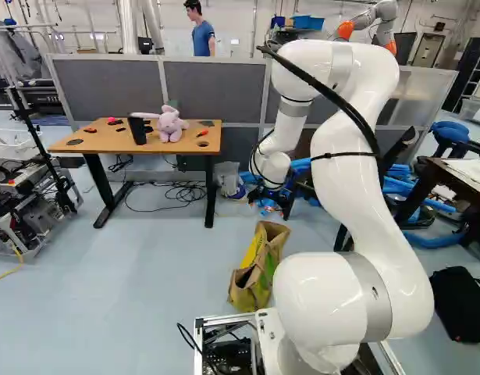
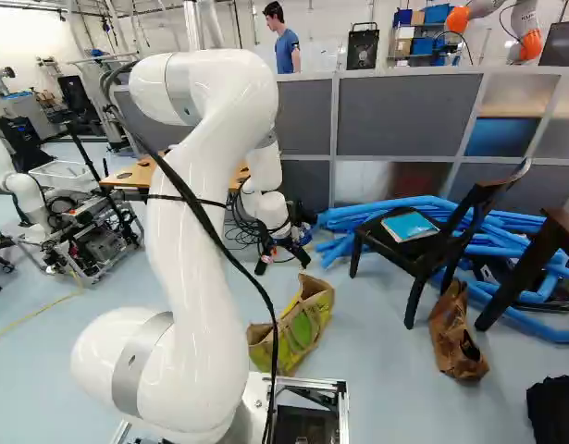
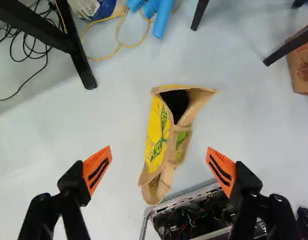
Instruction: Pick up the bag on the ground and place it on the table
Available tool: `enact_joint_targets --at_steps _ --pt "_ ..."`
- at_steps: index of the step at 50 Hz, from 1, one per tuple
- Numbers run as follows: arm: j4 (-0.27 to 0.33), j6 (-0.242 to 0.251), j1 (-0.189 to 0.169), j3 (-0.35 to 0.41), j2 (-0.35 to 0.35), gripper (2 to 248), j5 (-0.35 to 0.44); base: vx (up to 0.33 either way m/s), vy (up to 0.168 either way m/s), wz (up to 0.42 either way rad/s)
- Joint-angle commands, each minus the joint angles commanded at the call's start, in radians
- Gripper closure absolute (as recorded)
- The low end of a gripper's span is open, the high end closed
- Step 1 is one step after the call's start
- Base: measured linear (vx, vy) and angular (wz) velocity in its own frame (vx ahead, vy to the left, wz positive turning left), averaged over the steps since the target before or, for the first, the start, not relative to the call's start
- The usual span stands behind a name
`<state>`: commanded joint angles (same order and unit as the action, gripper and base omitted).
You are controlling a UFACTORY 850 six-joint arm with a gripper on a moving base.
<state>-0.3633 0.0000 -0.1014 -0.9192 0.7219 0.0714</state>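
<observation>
While only the left base view shows the plush rabbit (image 1: 170, 126) on the desk (image 1: 107, 144), the wrist view shows the tool (image 2: 282, 257) spread wide, with the yellow-and-brown bag (image 3: 156, 135) ahead on the floor (image 3: 118, 120), its mouth open.

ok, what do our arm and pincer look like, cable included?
Arm: glossy white, rounded, tube-like segments with grey bands at the joints. A thick black cable runs along the outside, held by a thin black tie. Pincer: black linkages, two fingers, orange wedge-shaped pads marked with black stripes.
</observation>
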Motion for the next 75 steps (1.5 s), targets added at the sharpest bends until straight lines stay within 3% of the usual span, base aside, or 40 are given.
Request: enact_joint_targets --at_steps 75 --pt "0.0 0.0 -0.001 -0.18 0.289 3 0.0 0.0 0.0 0.0"
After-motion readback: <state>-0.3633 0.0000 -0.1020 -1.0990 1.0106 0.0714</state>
